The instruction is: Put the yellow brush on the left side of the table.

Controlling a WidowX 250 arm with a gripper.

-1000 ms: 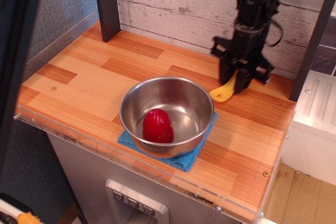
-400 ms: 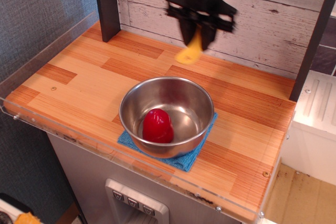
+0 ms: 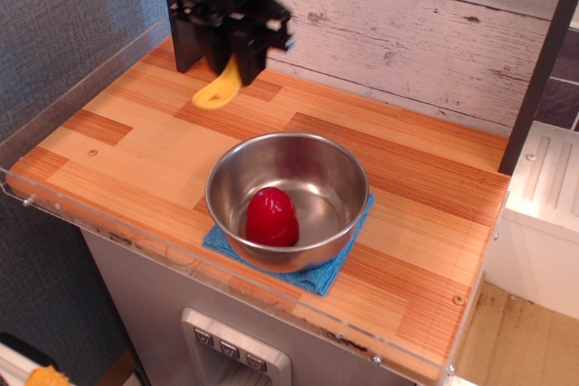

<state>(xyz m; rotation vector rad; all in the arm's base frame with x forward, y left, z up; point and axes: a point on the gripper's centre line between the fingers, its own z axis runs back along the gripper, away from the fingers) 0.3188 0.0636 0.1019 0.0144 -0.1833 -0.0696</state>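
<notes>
The yellow brush [image 3: 220, 89] is gripped in the closed pincer [image 3: 232, 65], head end hanging down and out below the fingers. Pincer and brush are held over the far left part of the bench [image 3: 127, 146]. A steel bowl [image 3: 287, 198] with a red object [image 3: 271, 217] inside is seen nearer the camera and to the right of the pincer, resting on a blue cloth [image 3: 318, 276].

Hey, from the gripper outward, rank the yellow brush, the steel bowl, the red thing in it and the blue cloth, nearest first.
1. Yellow brush: held in the gripper, hanging below it, back left.
2. Steel bowl: table centre.
3. Red object: inside the bowl, front part.
4. Blue cloth: under the bowl, front edge; close to the red object.
</notes>
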